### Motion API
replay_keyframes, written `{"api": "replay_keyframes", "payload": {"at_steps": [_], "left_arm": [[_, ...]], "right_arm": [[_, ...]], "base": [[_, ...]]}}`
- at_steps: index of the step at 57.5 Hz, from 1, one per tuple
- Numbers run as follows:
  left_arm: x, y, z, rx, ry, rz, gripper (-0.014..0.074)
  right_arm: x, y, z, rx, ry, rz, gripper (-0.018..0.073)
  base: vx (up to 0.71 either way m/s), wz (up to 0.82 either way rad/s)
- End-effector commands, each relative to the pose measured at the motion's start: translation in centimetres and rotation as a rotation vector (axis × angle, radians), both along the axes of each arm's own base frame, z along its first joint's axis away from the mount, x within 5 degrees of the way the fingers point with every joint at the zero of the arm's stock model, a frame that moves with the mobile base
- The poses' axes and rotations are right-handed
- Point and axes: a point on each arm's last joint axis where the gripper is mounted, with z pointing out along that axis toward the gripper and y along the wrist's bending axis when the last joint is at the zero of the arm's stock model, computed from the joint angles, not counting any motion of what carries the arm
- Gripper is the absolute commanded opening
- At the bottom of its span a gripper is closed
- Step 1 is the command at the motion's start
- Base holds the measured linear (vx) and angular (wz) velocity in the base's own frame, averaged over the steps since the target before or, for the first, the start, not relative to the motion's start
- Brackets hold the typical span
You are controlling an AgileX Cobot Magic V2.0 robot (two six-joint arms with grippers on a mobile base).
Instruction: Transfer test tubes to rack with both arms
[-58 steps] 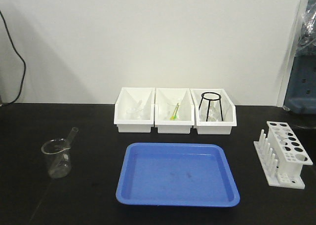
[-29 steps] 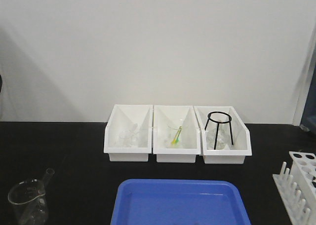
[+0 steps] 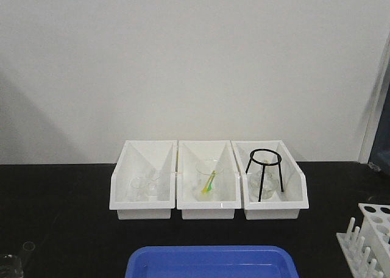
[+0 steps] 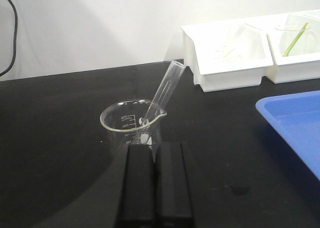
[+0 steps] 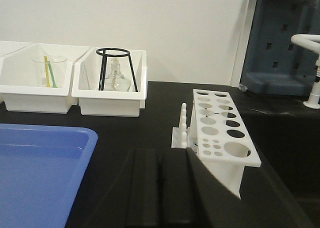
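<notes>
One test tube (image 4: 167,85) leans in a clear beaker (image 4: 131,122) on the black table, its open end up and to the right. My left gripper (image 4: 155,147) is shut and empty, just in front of the beaker. The white rack (image 5: 220,124) stands to the right of my right gripper (image 5: 160,152), which is also shut and empty; its holes hold nothing. In the front view only the rack's left part (image 3: 370,236) and the beaker's rim (image 3: 8,264) with the tube tip (image 3: 27,247) show at the bottom corners. Neither gripper appears there.
A blue tray (image 3: 207,252) lies at the table's front centre. Three white bins (image 3: 143,212) sit side by side behind it; the middle bin (image 3: 207,212) holds a beaker with a yellow-green stick, and the right bin (image 3: 272,212) holds a black tripod (image 3: 263,170).
The front view has shifted upward and closer: bins, tray, beaker and rack have slid down the frame, so only the tray's far edge shows. Nothing on the table has moved.
</notes>
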Motion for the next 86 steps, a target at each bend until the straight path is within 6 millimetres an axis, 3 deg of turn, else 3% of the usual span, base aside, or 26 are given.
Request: {"api": "replay_keyframes", "payload": {"at_steps": [1, 45, 65, 76, 86], "left_arm": [[0.1, 0.0, -0.1, -0.017, -0.062, 0.003, -0.0020], [0.1, 0.0, -0.1, -0.016, -0.063, 0.003, -0.0020], [0.1, 0.0, 0.3, -0.098, -0.103, 0.008, -0.0020], [0.1, 0.0, 1.1, -0.104, -0.169, 0.007, -0.0020], [-0.5, 0.2, 4.2, -0.154, -0.461, 0.008, -0.0020]], "right_arm": [[0.0, -0.1, 0.5, -0.014, -0.080, -0.008, -0.0007], [0.0, -0.1, 0.5, -0.014, -0.080, -0.008, -0.0007], [0.0, -0.1, 0.5, -0.014, -0.084, -0.008, -0.0007], [-0.1, -0.1, 1.8, -0.022, -0.227, -0.010, -0.0007], [-1.0, -0.2, 4.9, 0.025, -0.468, -0.018, -0.0007]], "base": [[0.03, -0.09], [0.00, 0.01], [0.00, 0.00], [0.00, 0.00], [0.00, 0.00]]}}
